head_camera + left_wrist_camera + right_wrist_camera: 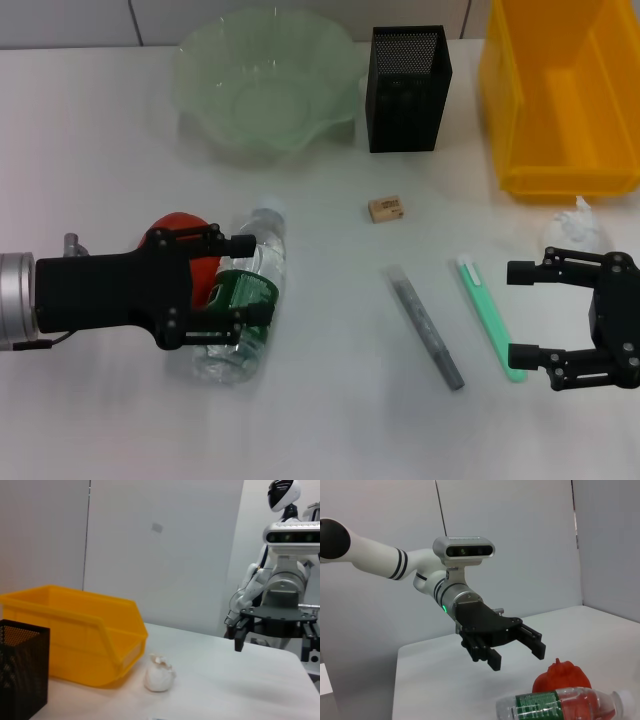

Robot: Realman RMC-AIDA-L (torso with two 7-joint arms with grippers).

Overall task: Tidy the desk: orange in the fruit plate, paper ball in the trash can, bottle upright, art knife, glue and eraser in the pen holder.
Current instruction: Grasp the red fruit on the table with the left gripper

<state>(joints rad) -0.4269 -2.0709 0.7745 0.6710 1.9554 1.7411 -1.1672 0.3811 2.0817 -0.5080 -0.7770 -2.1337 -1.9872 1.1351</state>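
Note:
The bottle (250,292) lies on its side at the left, and the red-orange orange (178,221) touches its far-left side. My left gripper (255,278) hovers open just above the bottle's green label, one finger on each side. In the right wrist view the left gripper (515,652) hangs clear of the bottle (560,705) and the orange (562,677). My right gripper (515,312) stands open beside the green art knife (490,318). The grey glue (425,325), the eraser (385,208), the paper ball (580,225), the pen holder (408,88), the fruit plate (265,80) and the trash can (560,95) lie apart.
The left wrist view shows the trash can (75,635), the paper ball (159,674) in front of it, the pen holder (22,670) and the right gripper (272,645) farther off. White walls stand behind the table.

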